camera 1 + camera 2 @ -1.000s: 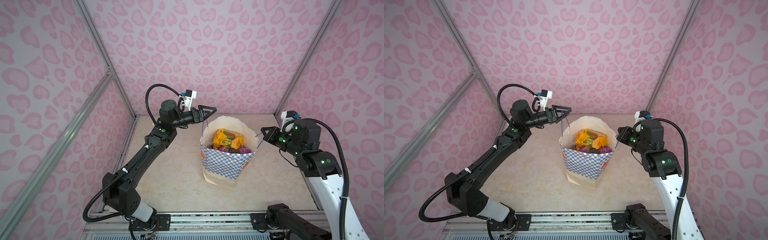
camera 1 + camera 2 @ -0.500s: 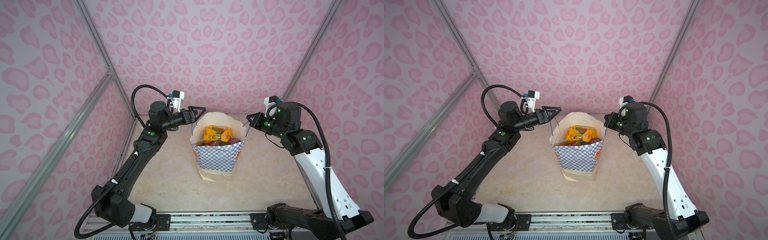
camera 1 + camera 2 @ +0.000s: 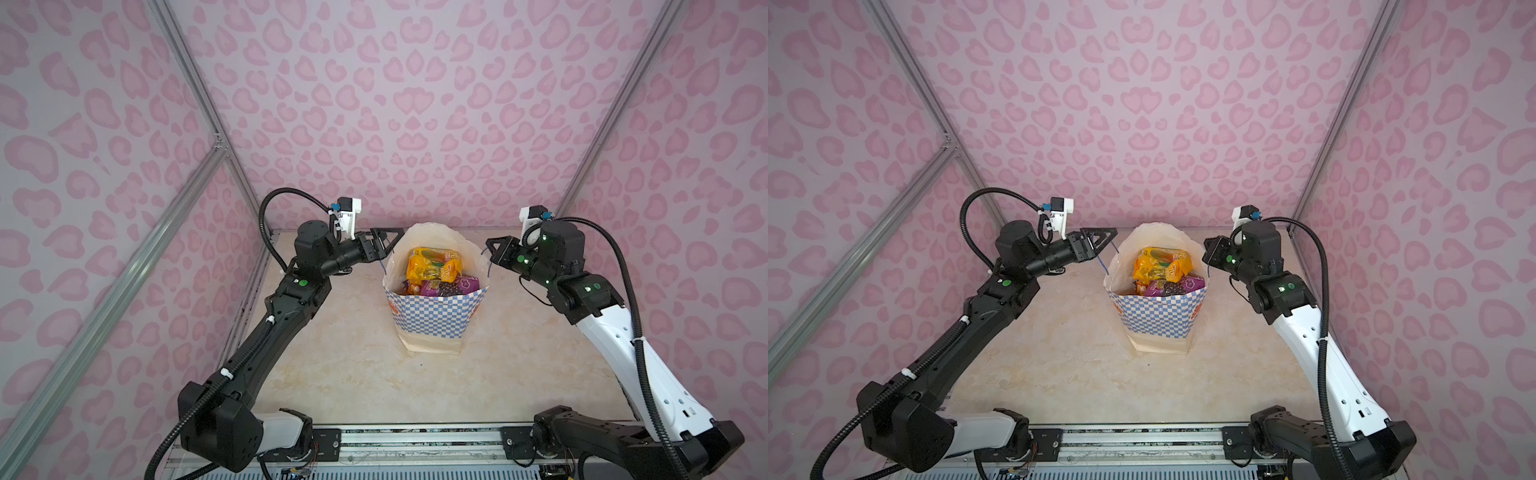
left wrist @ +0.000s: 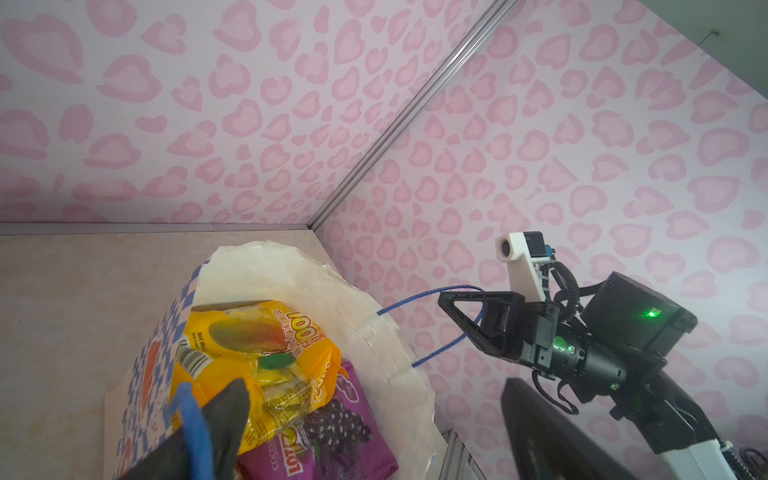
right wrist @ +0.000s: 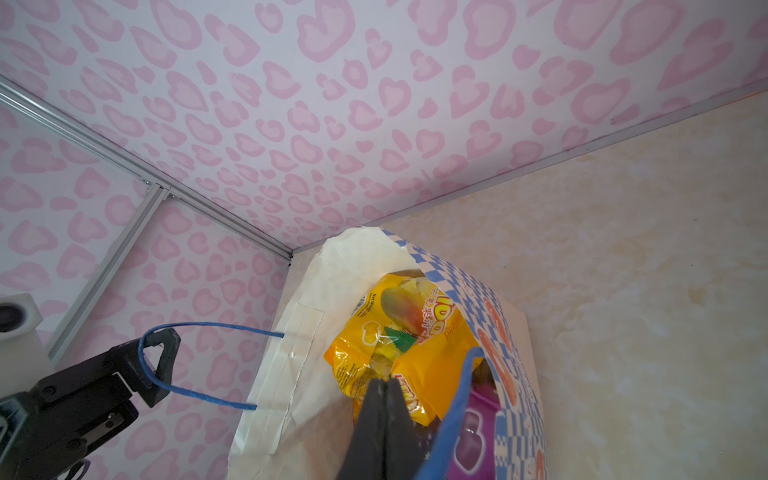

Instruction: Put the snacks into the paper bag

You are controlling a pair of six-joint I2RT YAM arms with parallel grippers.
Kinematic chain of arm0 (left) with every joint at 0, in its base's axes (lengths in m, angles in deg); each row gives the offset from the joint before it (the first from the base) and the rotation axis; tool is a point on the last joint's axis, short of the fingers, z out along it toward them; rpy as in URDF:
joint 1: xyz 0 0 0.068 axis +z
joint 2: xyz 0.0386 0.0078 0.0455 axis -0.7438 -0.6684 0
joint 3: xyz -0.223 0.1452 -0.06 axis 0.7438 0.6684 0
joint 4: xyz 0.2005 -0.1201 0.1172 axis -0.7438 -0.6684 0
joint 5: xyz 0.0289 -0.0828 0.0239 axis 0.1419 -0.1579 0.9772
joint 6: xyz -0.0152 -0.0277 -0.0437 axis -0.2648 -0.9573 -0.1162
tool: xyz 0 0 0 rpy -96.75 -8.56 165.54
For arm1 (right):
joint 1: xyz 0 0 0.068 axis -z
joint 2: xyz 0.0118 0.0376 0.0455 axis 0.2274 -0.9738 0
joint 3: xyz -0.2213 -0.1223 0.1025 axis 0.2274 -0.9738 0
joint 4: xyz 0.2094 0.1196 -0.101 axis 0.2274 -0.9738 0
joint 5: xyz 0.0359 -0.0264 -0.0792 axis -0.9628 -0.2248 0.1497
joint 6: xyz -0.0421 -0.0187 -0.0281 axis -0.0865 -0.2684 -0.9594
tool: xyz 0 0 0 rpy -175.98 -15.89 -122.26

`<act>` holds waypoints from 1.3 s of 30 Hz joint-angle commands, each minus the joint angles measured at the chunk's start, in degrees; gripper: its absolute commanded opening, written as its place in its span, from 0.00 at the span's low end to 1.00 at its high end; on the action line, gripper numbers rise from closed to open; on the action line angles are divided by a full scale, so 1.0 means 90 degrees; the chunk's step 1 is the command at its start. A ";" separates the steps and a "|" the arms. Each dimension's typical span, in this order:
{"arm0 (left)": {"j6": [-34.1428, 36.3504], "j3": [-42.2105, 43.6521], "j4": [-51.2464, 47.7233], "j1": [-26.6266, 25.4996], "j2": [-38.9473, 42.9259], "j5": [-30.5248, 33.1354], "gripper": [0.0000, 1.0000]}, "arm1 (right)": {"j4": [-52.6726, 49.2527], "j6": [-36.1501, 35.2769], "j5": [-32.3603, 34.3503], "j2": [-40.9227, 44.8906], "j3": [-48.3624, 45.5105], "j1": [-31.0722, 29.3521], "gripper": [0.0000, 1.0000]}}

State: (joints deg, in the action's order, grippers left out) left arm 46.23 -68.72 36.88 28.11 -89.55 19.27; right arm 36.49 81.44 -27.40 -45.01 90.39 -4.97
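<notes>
On the beige table (image 3: 353,374), in both top views, we see the paper bag (image 3: 432,320) standing upright on its cream base near the middle. The snacks (image 3: 434,270) are piled inside up to the rim, and we find no packet out on the tabletop. The left gripper (image 3: 384,243) and the right gripper (image 3: 492,249) sit at rim height on either side of the bag, each at a blue cord.

In the left wrist view, the yellow mango packet (image 4: 257,340) lies on top of a purple grape packet (image 4: 332,432). The left fingers (image 4: 232,411) stand wide apart, and the left handle (image 4: 189,409) lies across one of them. Across the bag, the right handle (image 4: 415,298) loops round the right gripper's triangular finger.

In the right wrist view, the right fingers (image 5: 382,415) are pressed together with nothing that we can see between them. Their cord runs just beside them, so we read it as hooked rather than pinched. The left handle hangs round one open finger opposite.

We judge the packing as good as done and the step in hand as letting the bag go. To do it well, we would first let both cords go slack. Then we would draw each finger out along its loop, away from the rim and evenly on both sides, since a snagged cord could tip a tall, full bag.
</notes>
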 commanded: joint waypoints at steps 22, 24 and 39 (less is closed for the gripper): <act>0.0765 0.0436 -0.1262 0.0007 0.0988 0.0568 0.97 | -0.0426 -0.0490 0.1623 0.1036 -0.0293 0.0120 0.98; 0.1015 0.0532 -0.1764 0.0004 0.1298 0.1230 0.97 | -0.0472 -0.0597 0.2006 0.1331 -0.0478 0.0134 0.98; 0.0677 0.3845 -0.1908 0.0008 0.2647 0.9892 0.97 | 0.0083 -0.1155 0.4717 0.3644 -0.3702 0.0763 0.98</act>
State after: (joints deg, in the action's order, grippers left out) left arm 55.03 -37.48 14.20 28.15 -65.51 88.05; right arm 33.50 72.22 10.83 -13.27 59.75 0.72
